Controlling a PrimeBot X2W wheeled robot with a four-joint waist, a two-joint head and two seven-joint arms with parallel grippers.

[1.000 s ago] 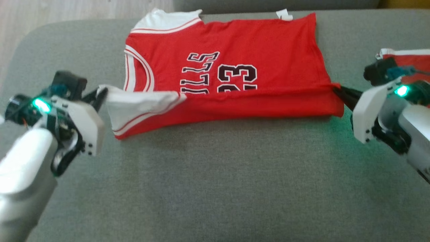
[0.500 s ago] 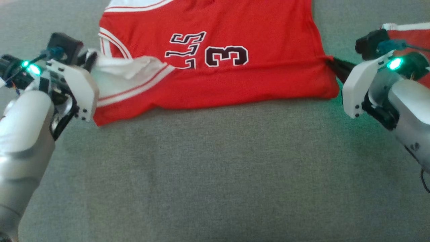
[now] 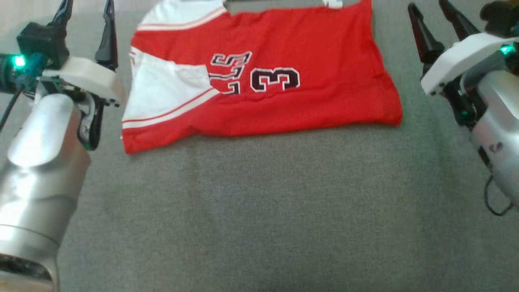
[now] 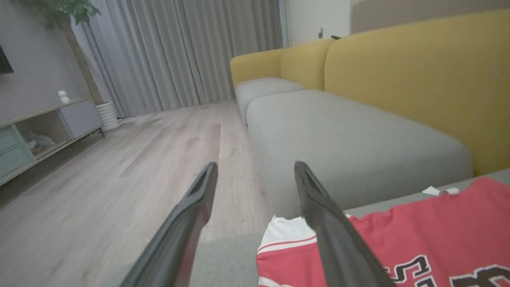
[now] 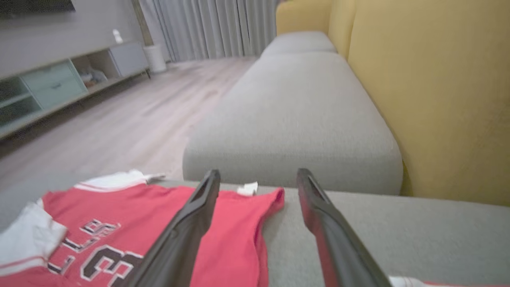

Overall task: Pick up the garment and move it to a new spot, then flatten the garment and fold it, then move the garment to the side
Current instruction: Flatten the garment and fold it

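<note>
Mid-fold: jersey is lying half-folded on the sofa cushion.
Left hand and right hand are hovering released and empty, flanking it; next move is probably gripping the ends for another fold.

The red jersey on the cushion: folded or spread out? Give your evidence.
Folded: the jersey has its near part doubled over, hiding part of the lettering and number.

Matt cloth jersey (coarse-woven cushion)
</note>
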